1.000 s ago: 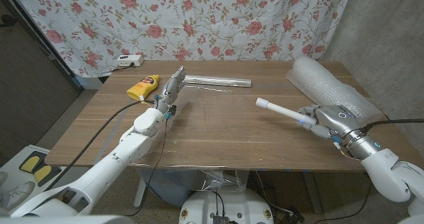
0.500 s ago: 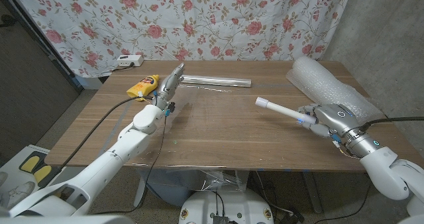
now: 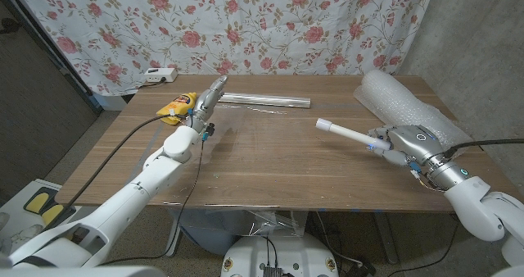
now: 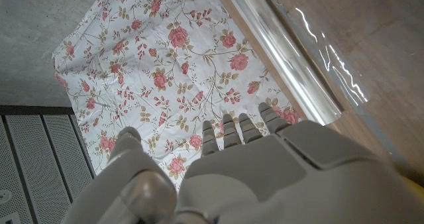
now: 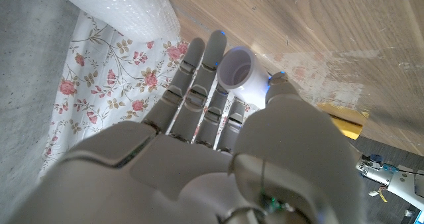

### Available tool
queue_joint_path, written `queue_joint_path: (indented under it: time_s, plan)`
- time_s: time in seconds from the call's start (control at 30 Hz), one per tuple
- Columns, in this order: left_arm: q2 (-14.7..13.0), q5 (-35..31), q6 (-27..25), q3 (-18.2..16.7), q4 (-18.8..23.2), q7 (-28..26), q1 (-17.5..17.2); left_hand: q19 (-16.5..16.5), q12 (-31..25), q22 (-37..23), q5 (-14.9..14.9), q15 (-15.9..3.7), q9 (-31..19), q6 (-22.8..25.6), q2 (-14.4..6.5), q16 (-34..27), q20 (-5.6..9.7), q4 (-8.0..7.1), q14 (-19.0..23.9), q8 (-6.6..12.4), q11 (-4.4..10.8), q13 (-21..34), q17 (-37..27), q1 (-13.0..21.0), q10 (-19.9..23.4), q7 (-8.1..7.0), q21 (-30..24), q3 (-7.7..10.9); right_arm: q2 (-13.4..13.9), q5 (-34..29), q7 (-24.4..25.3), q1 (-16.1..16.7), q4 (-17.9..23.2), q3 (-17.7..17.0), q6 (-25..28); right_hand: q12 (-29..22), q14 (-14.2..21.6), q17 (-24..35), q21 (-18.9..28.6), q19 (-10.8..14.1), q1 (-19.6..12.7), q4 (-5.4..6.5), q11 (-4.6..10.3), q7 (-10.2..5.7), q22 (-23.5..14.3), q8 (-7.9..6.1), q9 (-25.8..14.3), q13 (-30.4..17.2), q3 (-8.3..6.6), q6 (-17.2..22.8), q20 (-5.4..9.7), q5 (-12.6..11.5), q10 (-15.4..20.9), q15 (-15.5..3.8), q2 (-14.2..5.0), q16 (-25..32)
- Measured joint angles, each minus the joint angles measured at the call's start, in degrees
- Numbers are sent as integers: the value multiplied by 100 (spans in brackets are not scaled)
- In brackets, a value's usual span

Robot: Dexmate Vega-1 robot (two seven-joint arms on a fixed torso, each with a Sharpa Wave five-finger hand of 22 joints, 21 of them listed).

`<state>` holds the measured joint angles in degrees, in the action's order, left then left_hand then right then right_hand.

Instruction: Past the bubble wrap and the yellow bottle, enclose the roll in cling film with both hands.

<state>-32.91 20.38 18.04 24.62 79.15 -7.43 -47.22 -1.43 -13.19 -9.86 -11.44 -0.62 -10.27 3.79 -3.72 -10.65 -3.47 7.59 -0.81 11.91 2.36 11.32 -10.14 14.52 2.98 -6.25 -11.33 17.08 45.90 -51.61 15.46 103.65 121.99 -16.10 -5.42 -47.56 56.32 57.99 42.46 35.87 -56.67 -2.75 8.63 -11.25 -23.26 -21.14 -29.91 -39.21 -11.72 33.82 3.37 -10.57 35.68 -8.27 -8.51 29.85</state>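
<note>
One hollow roll (image 5: 237,69) end faces the right wrist view.

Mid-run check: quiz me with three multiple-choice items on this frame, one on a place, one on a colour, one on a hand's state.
1. Where does the bubble wrap lie?
A. table's right side
B. beside the yellow bottle
C. on the floor

2. What colour is the tube in the right hand?
A. yellow
B. white
C. black

3. What is the left hand doing?
A. gripping the bottle
B. empty, reaching toward the cling film roll
C. holding the tube

Answers: 1 A, it lies behind the right hand; 2 B, a white hollow tube; 3 B, its fingers hold nothing.
</note>
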Motion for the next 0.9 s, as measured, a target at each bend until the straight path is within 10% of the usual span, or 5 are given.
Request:
queue_joint_path:
  time_s: [0.9]
  plan:
    - [-102, -1030, -600, 266, 69, -663, 319, -31, 0, -1, 31, 0, 1, 21, -103, 0, 30, 135, 0, -27, -42, 0, 0, 261, 41, 21, 0, 135, 162, 56, -83, -176, -50, 152, 172, -13, 0, 28, 143, -93, 12, 0, 0, 1, 1, 67, -52, 6, 0, 20, -30, 27, 0, 2, -13, -83]
